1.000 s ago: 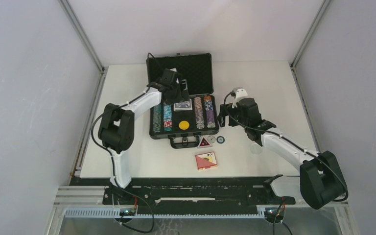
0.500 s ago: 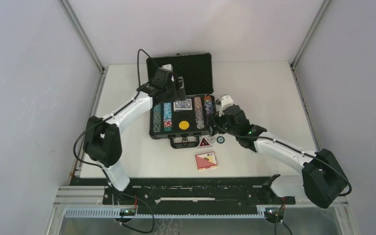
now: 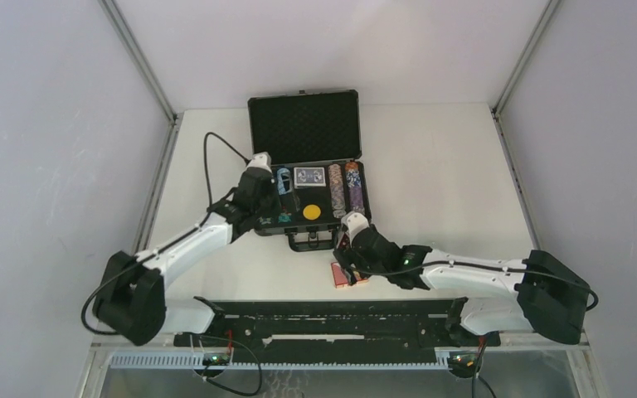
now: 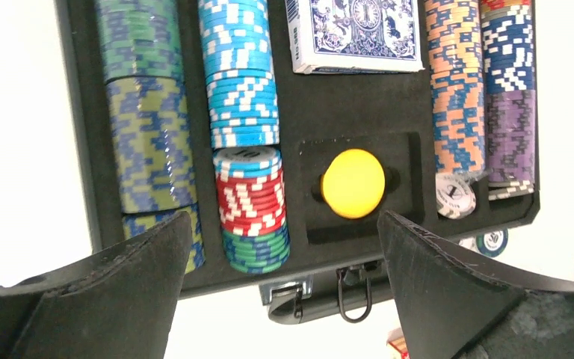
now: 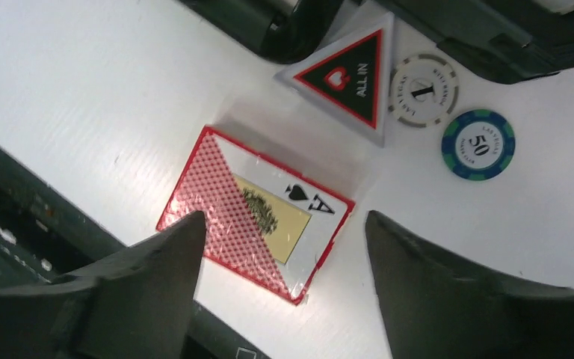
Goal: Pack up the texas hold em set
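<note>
**Poker set, case open: both grippers wide and empty**

Item 1, left gripper (image 4: 284,218): I read its jaws as spread wide with nothing between them. It hangs over the near left part of the black foam-lined hard briefcase (image 4: 75,112). The case lies open at the far middle of the white table (image 3: 448,166), lid raised on the far side.

Contents under that gripper, working outward:
- round yellow button (image 4: 353,183), seated in its own foam recess at the near middle
- row of light-blue, red and green chips (image 4: 243,127), just left of the button
- row of green and yellow-and-blue chips (image 4: 146,127), leftmost
- blue-backed card deck (image 4: 355,34), far of the button
- row of orange chips (image 4: 456,97) and row of blue and purple chips (image 4: 508,97), on the right
- metal-hinged carry handle (image 4: 321,299), on the near edge of the case

Item 2, right gripper (image 5: 284,221): its jaws also stand wide and grip nothing. It is poised over the red-backed card deck (image 5: 258,213), which lies flat on the table, near of the case and outside it, an ace of spades showing on its face. I cannot tell whether the fingers touch it.

Loose on the table between that deck and the case front, left to right:
- black-and-red triangular "ALL IN" button (image 5: 347,78)
- white chip marked 1 (image 5: 424,90), close beside the triangle
- blue-and-green chip marked 50 (image 5: 478,144)
</note>
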`<state>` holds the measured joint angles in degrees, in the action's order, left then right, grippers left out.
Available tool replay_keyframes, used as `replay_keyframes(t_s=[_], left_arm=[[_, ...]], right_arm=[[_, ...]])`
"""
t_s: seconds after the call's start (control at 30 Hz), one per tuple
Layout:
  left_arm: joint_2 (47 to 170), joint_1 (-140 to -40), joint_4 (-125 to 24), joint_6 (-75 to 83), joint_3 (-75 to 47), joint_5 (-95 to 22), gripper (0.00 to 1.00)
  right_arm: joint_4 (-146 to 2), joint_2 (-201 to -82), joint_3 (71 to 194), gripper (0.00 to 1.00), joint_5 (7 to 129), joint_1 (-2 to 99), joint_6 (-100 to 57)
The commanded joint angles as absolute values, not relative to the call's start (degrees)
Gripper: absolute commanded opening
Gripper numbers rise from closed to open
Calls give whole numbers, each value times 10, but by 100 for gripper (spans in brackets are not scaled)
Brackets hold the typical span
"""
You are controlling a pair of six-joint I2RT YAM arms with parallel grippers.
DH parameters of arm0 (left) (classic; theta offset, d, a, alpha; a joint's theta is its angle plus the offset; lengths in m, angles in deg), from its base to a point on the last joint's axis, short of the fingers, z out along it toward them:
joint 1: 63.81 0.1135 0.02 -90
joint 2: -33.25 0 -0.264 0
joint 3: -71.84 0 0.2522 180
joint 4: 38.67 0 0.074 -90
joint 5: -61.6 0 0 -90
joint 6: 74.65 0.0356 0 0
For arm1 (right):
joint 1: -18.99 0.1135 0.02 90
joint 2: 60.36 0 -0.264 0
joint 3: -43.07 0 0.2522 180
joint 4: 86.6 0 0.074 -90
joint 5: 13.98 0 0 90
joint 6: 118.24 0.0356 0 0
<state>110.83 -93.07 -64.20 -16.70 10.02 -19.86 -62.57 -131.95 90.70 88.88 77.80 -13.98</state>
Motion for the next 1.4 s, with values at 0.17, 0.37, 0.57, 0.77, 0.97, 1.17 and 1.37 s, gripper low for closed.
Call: replay_keyframes(t_s=[0.17,0.37,0.57,0.77,0.97,1.17,1.37], left_arm=[[984,-933,-590,-176,166,-168,98],[980,-933,-595,-179,169,-182,98],[978,-933,-613,-169,161,-178,98],[982,-933,-623,-161,155,-162,98],[982,-933,-617,-159,153,-161,98],[962,-933,-593,-151,171,-151,98],[961,-933,-594,-140,171,-142,98]], right_arm=[[-618,-1287,894,41,876,879,-140],[-674,-1375,892,14,858,886,-118],[-740,-1458,908,14,868,877,-126],[-720,-1439,950,18,857,879,-157],[-683,-1294,946,63,808,857,-231],[-579,-1252,967,92,742,799,-413],[-557,-1310,988,94,677,725,-506]])
